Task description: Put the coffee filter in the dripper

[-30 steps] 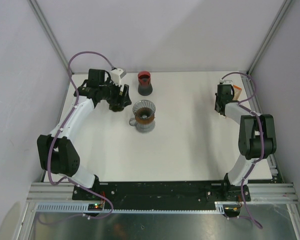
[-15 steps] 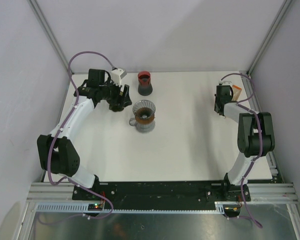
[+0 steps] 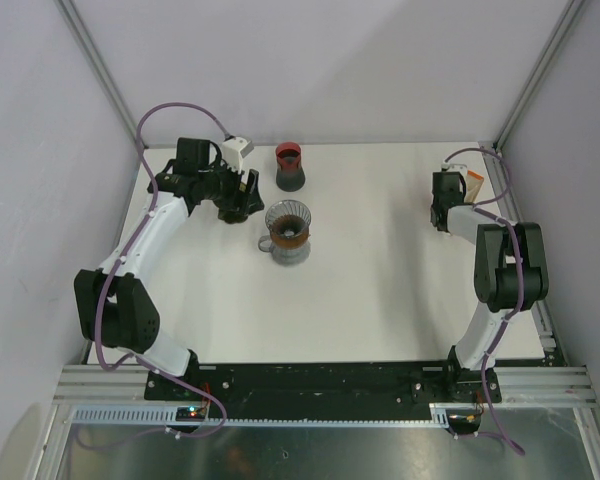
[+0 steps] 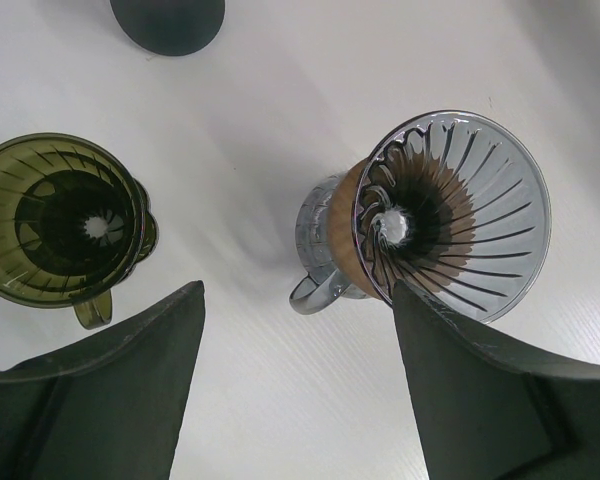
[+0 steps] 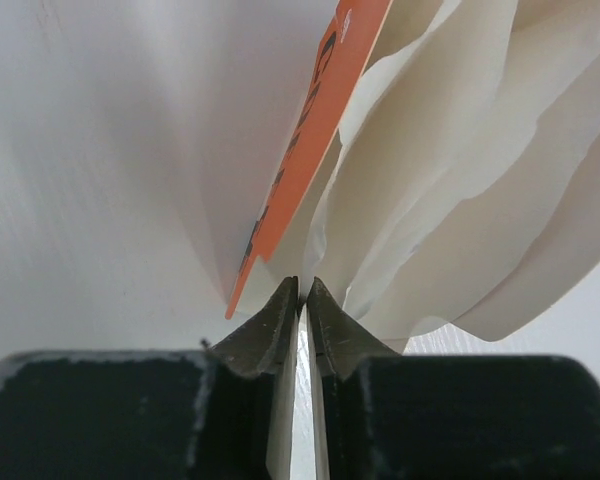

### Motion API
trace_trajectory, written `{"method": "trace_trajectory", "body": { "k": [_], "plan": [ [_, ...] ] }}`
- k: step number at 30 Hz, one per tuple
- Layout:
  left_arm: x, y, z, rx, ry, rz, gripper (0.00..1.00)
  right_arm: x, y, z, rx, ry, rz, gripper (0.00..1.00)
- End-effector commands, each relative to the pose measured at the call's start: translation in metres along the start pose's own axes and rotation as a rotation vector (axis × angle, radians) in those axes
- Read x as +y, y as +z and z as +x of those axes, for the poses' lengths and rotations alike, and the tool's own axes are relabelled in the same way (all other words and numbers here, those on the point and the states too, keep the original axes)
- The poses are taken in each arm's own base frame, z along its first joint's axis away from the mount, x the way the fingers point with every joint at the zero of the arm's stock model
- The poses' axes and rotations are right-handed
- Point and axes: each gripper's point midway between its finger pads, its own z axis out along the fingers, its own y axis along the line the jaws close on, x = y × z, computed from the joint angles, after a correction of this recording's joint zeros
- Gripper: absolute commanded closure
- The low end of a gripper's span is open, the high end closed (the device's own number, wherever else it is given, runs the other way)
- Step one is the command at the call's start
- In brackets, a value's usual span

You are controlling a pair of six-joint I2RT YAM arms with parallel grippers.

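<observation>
**Item 1, right tool**: sitting at the far right corner of the worktop. Its two fingers are pressing almost together, pinching a thin white edge of a coffee filter between their tips.

**Item 2, coffee filter:** white, fluted paper, fanning out with several like sheets just beyond the right tool's fingertips. It is standing at the far right of the worktop, well apart from the dripper.

**Item 3, orange packet**: flat, leaning just left of the filters and touching them in the right wrist view.

**Item 4, dripper:** clear ribbed glass cone with a brown collar and a handle. It is standing upright left of centre on the far half of the worktop, with nothing showing inside the cone.

**Item 5, left tool**: hanging above the far left of the worktop with its fingers spread wide and gripping nothing. The dripper is lying just to its right.

**Item 6, green dripper**: translucent, resting on the worktop left of the clear one and apart from it.

**Item 7, dark cup**: red-rimmed, standing just beyond the dripper on the far side.
</observation>
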Motion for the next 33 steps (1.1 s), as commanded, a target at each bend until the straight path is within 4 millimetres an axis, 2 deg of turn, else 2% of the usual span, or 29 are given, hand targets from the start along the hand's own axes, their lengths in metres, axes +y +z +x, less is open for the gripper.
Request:
{"method": "trace_trajectory", "body": {
  "k": [1,3,6,17,24,29,33],
  "plan": [
    [-0.004,-0.009,-0.011,-0.051,0.049,0.011,0.20,-0.005,0.002,-0.011,-0.040,0.045,0.025,0.92],
    [-0.004,-0.010,-0.012,-0.054,0.051,0.010,0.20,-0.005,0.001,-0.011,-0.039,0.047,0.027,0.97],
    [-0.004,-0.010,-0.012,-0.055,0.053,0.008,0.20,-0.007,-0.002,-0.014,-0.044,0.061,0.023,1.00],
    [-0.005,-0.013,-0.014,-0.062,0.058,0.006,0.20,-0.003,-0.038,-0.038,-0.084,0.145,-0.067,1.00],
    [-0.007,-0.018,-0.017,-0.077,0.071,0.002,0.20,-0.002,-0.057,-0.036,-0.066,0.176,-0.101,1.00],
    [-0.007,-0.020,-0.018,-0.080,0.073,0.002,0.20,-0.004,-0.078,-0.043,-0.097,0.195,-0.140,1.00],
    [-0.009,-0.020,-0.019,-0.085,0.073,0.012,0.19,0.002,-0.077,-0.045,-0.107,0.189,-0.178,1.00]
  ]
}}
